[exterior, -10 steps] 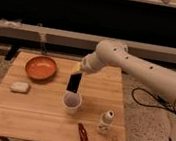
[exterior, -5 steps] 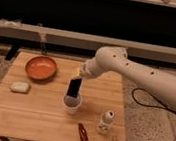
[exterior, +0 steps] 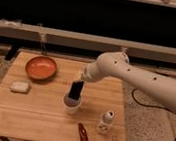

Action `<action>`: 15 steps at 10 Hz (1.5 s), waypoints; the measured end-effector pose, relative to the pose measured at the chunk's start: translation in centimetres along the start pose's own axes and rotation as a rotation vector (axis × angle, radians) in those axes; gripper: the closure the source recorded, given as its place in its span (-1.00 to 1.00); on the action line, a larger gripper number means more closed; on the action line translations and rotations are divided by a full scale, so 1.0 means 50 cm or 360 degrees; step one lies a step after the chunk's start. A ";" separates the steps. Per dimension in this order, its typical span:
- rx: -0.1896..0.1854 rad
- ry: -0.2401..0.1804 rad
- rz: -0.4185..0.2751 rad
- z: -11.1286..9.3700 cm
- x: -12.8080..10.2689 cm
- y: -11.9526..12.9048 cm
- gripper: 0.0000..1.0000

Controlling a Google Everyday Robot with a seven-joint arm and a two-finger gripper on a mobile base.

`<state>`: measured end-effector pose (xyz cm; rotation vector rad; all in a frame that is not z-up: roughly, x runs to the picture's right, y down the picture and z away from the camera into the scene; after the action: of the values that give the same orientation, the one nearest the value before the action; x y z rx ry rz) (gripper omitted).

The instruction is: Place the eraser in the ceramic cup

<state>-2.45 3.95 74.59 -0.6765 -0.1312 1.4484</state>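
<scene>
- Eraser (exterior: 75, 90) stands upright in ceramic cup (exterior: 71, 105), top half protruding.
- Tool (exterior: 82, 77) just above the eraser's top end; grasping or released, cannot tell.

Warm, fairly even light is falling from above onto the wooden table (exterior: 34, 111), making it the brightest area. Behind it, 1 wide band of background is sinking into near-black. The gripper (exterior: 82, 75) is hanging just above the ceramic cup (exterior: 71, 106), and the pale arm (exterior: 145, 82) is catching light along its top while its underside is shading darker. The eraser (exterior: 76, 89) is showing only as a dark shape. The orange bowl (exterior: 41, 68) is giving off a mild sheen.
</scene>
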 end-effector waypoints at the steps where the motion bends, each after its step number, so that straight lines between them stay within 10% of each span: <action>1: -0.0004 -0.0027 -0.0008 -0.005 0.005 0.001 -0.60; 12: -0.0121 -0.0193 -0.0384 -0.071 0.037 0.119 -0.60; 15: -0.0140 -0.0144 -0.0453 -0.056 0.044 0.167 -0.60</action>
<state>-8.03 4.82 67.50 -0.6358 -0.3501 1.2041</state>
